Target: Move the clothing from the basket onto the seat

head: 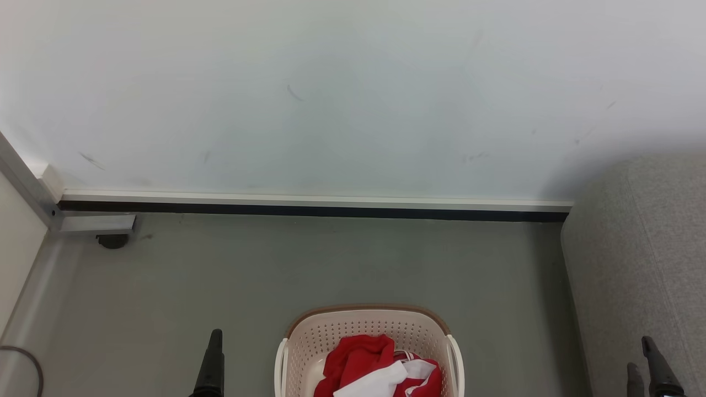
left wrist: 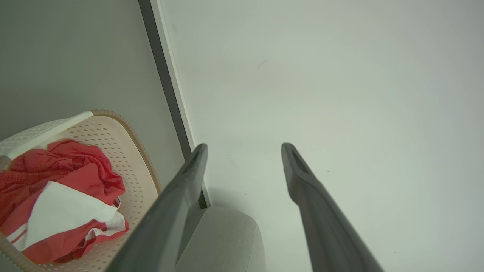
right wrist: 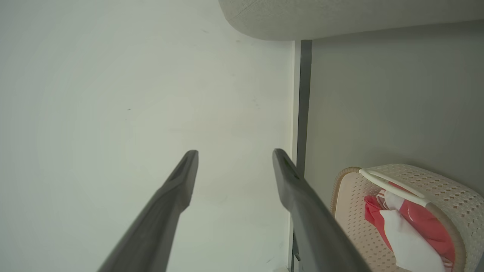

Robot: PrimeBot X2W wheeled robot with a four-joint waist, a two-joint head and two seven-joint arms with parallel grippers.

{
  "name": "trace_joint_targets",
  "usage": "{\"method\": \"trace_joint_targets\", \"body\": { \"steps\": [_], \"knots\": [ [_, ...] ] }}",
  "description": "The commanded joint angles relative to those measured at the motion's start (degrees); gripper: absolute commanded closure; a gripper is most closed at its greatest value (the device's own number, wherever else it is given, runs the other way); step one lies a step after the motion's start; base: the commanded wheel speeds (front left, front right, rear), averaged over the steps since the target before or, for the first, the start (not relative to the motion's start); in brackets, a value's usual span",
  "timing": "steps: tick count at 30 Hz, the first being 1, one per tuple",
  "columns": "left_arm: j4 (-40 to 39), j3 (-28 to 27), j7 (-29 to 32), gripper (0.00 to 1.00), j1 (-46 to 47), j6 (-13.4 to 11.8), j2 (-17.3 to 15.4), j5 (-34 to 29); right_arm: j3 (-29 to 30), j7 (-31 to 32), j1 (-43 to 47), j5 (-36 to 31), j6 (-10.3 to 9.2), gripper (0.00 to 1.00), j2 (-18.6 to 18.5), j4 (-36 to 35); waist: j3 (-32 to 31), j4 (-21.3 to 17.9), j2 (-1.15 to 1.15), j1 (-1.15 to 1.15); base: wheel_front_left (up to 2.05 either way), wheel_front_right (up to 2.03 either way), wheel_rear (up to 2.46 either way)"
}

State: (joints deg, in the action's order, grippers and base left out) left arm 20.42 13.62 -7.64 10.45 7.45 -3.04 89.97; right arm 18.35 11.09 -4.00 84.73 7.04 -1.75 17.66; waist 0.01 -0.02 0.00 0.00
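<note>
In the head view, the clothing point(head: 358, 361) is seen heaped in the basket point(head: 331, 336) on the floor point(head: 265, 264), left of the seat point(head: 634, 264). In the left wrist view, the left hand point(left wrist: 245, 147) is spread wide. In the right wrist view, the right hand point(right wrist: 235, 152) is likewise spread wide.

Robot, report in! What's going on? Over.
Left gripper, right gripper open, empty. Clothing in basket; seat on the right. Nothing seen in the way.

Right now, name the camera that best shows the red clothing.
The left wrist view: the clothing lies large, its red folds, white panel and stripe trim plain. The head view cuts it off at the bottom edge; the right wrist view shows it smaller, crossed by a handle of the basket.
</note>
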Motion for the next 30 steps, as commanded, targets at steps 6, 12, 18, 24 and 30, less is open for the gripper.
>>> {"method": "trace_joint_targets", "body": {
  "steps": [6,12,18,24,30],
  "knots": [
    [-2.9,-1.7,-0.8,0.00,-0.7,0.0,0.2,-8.7,-1.3,-2.6,0.0,-6.6,0.21,0.00,-0.5,-2.3,-0.1,0.1,0.00,0.00,0.00,0.00,0.00],
    [-5.4,-3.1,-1.4,0.00,-1.6,0.0,0.4,-14.2,-3.7,-4.8,0.4,-14.2,0.25,0.00,-0.6,-4.0,-0.1,0.2,0.00,0.00,0.00,0.00,0.00],
    [-7.4,-3.4,-2.0,0.00,-2.5,0.0,0.4,-21.8,-6.3,-6.8,0.7,-22.0,0.28,0.00,-0.6,-5.8,-0.3,0.5,0.00,0.00,0.00,0.00,0.00],
    [-9.4,-3.5,-2.6,0.00,-3.3,0.0,0.3,-28.4,-9.0,-8.7,1.4,-29.6,0.32,0.00,-0.7,-7.7,-0.5,0.7,0.00,0.00,0.00,0.00,0.00],
    [-10.6,-3.5,-3.0,0.00,-4.1,0.0,0.3,-33.3,-11.2,-10.1,1.8,-35.8,0.35,0.00,-0.9,-9.2,-0.6,0.8,0.00,0.00,0.00,0.00,0.00]
  ]
}}
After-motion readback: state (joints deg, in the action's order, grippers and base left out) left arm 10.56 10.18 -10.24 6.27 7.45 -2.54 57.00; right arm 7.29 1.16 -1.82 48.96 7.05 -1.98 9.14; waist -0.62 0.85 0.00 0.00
